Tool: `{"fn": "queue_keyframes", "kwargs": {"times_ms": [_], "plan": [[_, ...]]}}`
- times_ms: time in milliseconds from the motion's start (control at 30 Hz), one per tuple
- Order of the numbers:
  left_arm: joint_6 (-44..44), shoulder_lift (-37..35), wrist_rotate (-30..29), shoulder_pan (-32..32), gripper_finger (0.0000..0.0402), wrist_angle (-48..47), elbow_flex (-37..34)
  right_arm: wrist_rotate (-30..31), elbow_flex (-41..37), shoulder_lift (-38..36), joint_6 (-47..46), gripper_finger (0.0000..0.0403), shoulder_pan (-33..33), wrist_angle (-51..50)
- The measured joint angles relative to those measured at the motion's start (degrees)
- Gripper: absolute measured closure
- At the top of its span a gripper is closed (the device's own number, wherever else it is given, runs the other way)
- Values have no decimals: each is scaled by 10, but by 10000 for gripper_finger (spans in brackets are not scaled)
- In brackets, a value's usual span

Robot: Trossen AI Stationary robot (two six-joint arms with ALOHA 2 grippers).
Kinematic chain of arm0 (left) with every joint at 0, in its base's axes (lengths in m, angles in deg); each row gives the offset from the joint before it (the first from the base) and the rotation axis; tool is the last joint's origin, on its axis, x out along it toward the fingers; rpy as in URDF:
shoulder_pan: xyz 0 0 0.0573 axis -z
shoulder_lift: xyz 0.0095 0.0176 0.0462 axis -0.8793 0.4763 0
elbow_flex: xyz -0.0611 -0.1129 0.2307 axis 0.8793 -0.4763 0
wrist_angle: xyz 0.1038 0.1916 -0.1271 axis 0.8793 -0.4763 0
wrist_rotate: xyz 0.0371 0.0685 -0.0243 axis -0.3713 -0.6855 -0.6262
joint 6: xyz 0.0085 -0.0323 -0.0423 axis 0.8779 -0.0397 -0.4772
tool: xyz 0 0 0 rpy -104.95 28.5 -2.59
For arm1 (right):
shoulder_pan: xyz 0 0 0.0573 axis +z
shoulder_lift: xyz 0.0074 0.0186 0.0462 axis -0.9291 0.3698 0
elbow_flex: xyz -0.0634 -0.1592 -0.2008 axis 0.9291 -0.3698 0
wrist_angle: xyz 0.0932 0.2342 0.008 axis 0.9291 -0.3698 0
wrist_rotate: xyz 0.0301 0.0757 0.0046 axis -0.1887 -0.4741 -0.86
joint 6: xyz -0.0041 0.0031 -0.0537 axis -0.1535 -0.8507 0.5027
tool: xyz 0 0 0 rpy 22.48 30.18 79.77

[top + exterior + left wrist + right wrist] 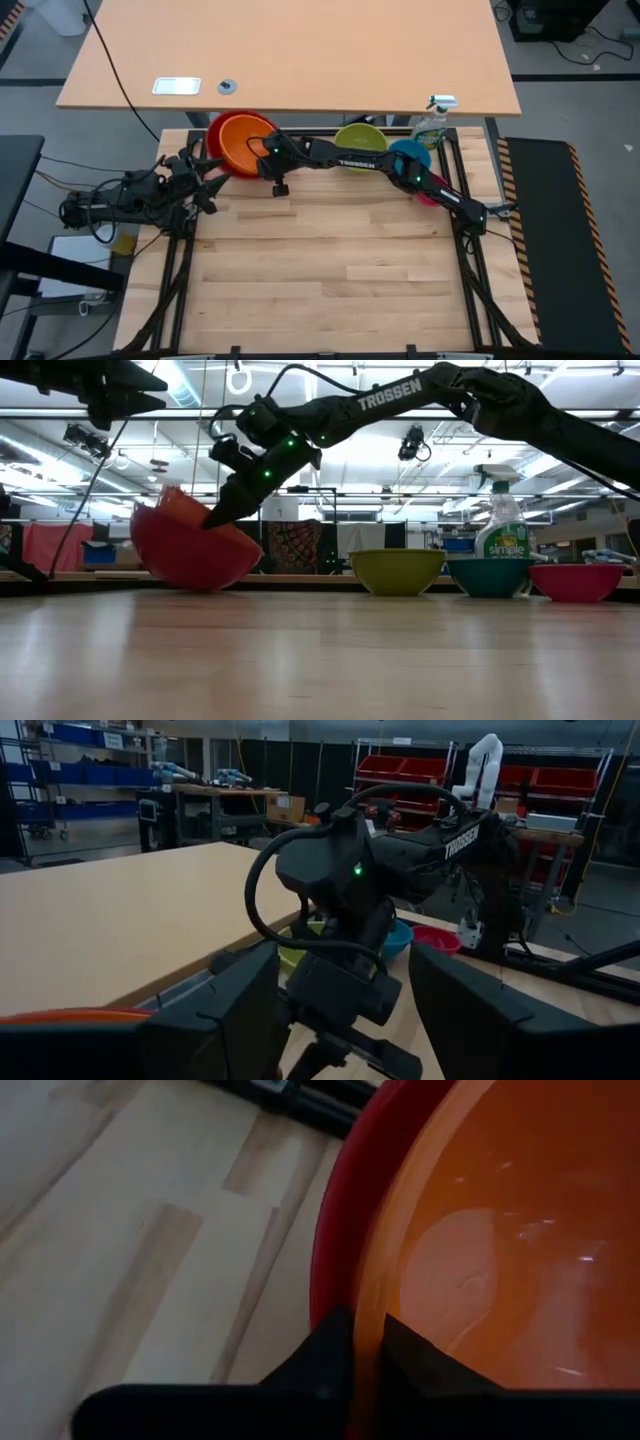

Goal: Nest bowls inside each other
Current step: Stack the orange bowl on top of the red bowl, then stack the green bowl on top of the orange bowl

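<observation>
The orange bowl (240,143) lies inside the red bowl (216,130) at the table's far left. In the low view both are tipped, and the red bowl (190,550) rests on its underside. My right gripper (365,1355) reaches across from the right and is shut on the orange bowl's rim. The lime green bowl (360,145), the blue bowl (410,155) and the magenta bowl (578,582) stand upright in a row along the far edge. My left gripper (345,1010) waits open and level at the table's left, holding nothing. My right gripper pinches the orange bowl's rim (372,1295), with one finger (425,1365) inside the bowl and the other (320,1365) outside it, by the red bowl's rim. The fingers slant down from the table's right. The orange bowl sits tilted inside the tipped red bowl.
A clear spray bottle (432,125) with a white trigger stands at the far right behind the blue bowl. A large tan desk (290,50) lies beyond the far edge. The near half of the wooden table (320,280) has free room.
</observation>
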Motion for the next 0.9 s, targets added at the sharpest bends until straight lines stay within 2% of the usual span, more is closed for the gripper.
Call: {"fn": "queue_keyframes", "kwargs": {"times_ms": [300, 400, 767, 900], "plan": [[-1, 0, 0, 0, 173, -3, 0, 12, 1, 0, 1, 257, 0, 1], [-1, 0, 0, 0, 173, -4, 0, 13, 1, 0, 1, 233, 0, 9], [-2, 0, 0, 0, 173, -7, 0, 13, 1, 0, 1, 222, 0, 22], [-2, 0, 0, 0, 173, -7, 0, 35, 0, -3, 1, 222, 0, 35]]}}
